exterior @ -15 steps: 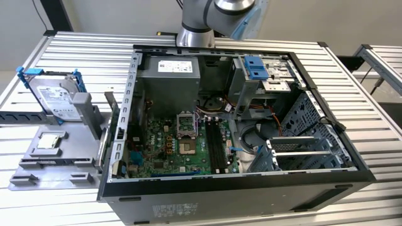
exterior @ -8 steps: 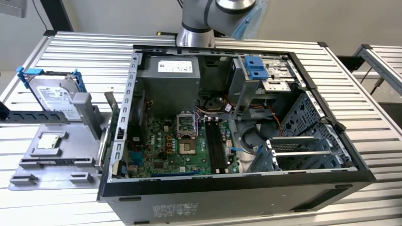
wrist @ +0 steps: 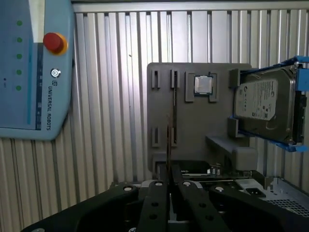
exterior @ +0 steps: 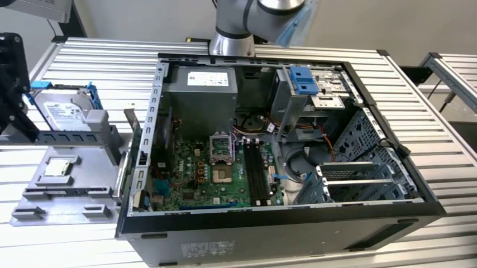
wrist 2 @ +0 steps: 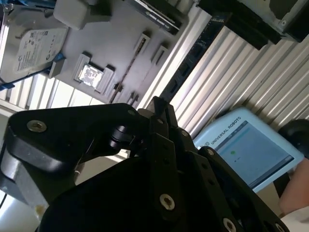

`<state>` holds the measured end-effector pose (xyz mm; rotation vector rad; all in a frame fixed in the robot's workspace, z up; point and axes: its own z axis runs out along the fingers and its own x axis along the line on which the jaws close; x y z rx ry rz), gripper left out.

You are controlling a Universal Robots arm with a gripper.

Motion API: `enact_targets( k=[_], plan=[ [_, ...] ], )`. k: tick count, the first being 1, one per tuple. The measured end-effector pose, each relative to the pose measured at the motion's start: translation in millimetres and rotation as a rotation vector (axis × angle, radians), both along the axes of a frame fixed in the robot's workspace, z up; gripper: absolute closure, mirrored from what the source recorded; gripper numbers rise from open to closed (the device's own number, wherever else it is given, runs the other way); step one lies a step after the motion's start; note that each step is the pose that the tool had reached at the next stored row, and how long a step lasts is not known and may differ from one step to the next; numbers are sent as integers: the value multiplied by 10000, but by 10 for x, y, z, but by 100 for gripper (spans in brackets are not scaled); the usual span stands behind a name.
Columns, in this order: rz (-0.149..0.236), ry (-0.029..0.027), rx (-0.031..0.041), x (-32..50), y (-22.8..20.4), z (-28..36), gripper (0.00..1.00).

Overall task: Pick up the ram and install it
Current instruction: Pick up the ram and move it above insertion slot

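The ram (wrist: 169,137) is a thin dark stick, seen edge-on in the first wrist view. It stands out from my gripper (wrist: 170,176) above the grey parts holder (wrist: 193,125). In the second wrist view its flat dark side (wrist 2: 190,60) runs out from the fingertips (wrist 2: 157,108). The gripper is shut on the ram. In the exterior view the gripper (exterior: 13,89) hangs at the exterior view's left edge over the grey holder (exterior: 75,178), well apart from the open computer case (exterior: 276,145). The long memory slots (exterior: 257,167) on the green board lie inside the case.
A silver hard drive in a blue frame (wrist: 265,104) and a small square chip (wrist: 203,85) sit on the holder. A light blue teach pendant (wrist: 34,72) lies on the ribbed table beside it. A person's hand (wrist 2: 294,188) is near the pendant.
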<state>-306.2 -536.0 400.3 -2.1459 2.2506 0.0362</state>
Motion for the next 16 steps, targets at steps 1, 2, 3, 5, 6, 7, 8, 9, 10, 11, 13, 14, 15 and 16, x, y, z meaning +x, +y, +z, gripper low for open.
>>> enact_targets(
  k=[1,2,3,5,6,7,8,9,10,11,13,14,15,16],
  plan=[
    [0,0,0,37,0,0,100],
    [0,0,0,69,0,0,100],
    [0,0,0,104,0,0,100],
    [1,0,0,175,1,0,100],
    [1,0,0,212,1,0,100],
    [0,0,0,243,1,0,100],
    [1,1,0,277,1,0,100],
    [0,0,0,311,1,0,100],
    [0,0,0,346,2,0,100],
    [1,0,1,381,2,0,100],
    [1,1,0,458,2,0,100],
    [0,1,0,498,3,0,100],
    [0,1,1,542,4,-1,100],
    [0,2,0,588,4,0,100]
  ],
)
